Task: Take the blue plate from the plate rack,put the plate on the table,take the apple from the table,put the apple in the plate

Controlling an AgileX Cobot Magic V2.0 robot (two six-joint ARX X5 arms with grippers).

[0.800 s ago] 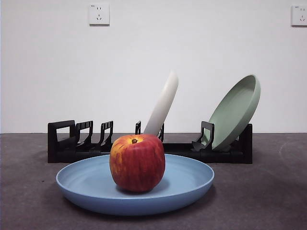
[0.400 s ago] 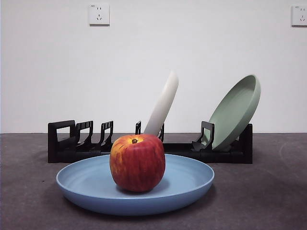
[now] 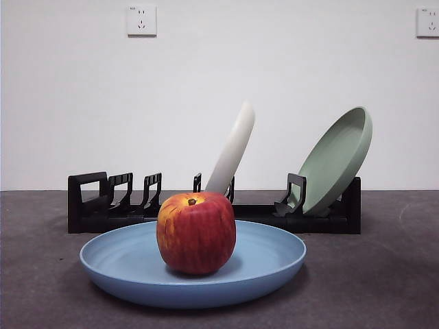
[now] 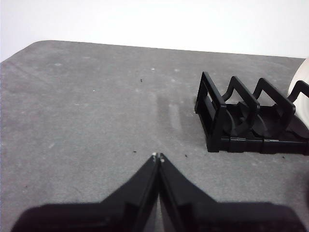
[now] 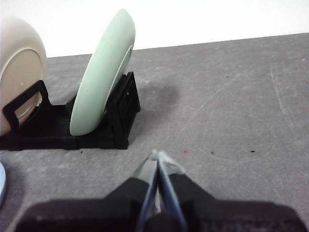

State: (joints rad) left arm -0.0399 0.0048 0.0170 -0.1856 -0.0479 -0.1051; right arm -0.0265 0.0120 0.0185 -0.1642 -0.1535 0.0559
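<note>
The blue plate (image 3: 137,264) lies flat on the table (image 3: 384,288), in front of the plate rack (image 3: 96,205). On the plate's middle stands the apple (image 3: 196,233), red with yellow streaks, stem up. No gripper shows in the front view. My left gripper (image 4: 158,157) is shut and empty, hovering over bare table off the rack's boxy end (image 4: 215,113). My right gripper (image 5: 157,155) is shut and empty too, over the table near the rack's other end (image 5: 120,113). A sliver of the blue plate (image 5: 1,186) shows at the edge of the right wrist view.
A cream-white plate (image 3: 233,147) leans in the rack's middle slots and a sage-green plate (image 3: 336,161) leans at its right end. Both show in the right wrist view, cream plate (image 5: 21,67) and green plate (image 5: 101,77). Wall sockets (image 3: 141,20) hang behind.
</note>
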